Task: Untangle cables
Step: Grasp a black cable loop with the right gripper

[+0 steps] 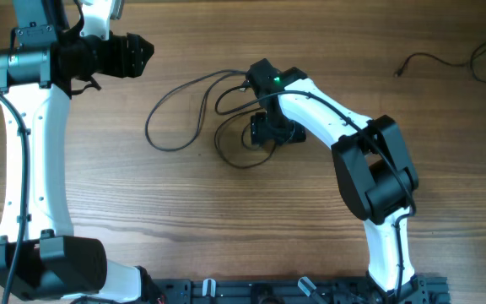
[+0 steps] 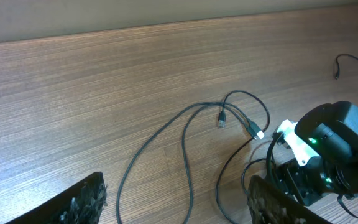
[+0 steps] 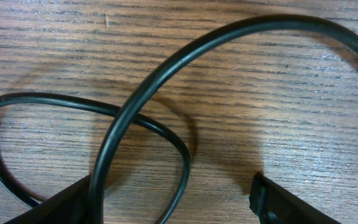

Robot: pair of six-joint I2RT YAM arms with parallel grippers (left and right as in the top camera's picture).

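Sprawled in loose loops over the middle of the wooden table [image 1: 99, 186]: the cables [image 1: 201, 114], with one more strand [image 1: 433, 57] lying well apart near the far right corner; judged light, limp and smooth-skinned, so likely to drag along and slide through a loose pinch rather than hold any shape; not fragile along the run, probably weakest at the joints by the plugs; best taken on a free stretch of strand just off a crossing, then lifted clear of the other; best left alone at the small plug ends [image 2: 221, 120], which rest near the top of the tangle.

Parked well off to the far left, away from the tangle: the left gripper [image 1: 146, 55], jaws spread wide, gripping and touching nothing.

Down over the right side of the tangle: the right gripper [image 3: 171, 186], jaws apart, not clamped; between them, one thick arc crossing over a thinner loop; contact with either finger impossible to tell from so close.
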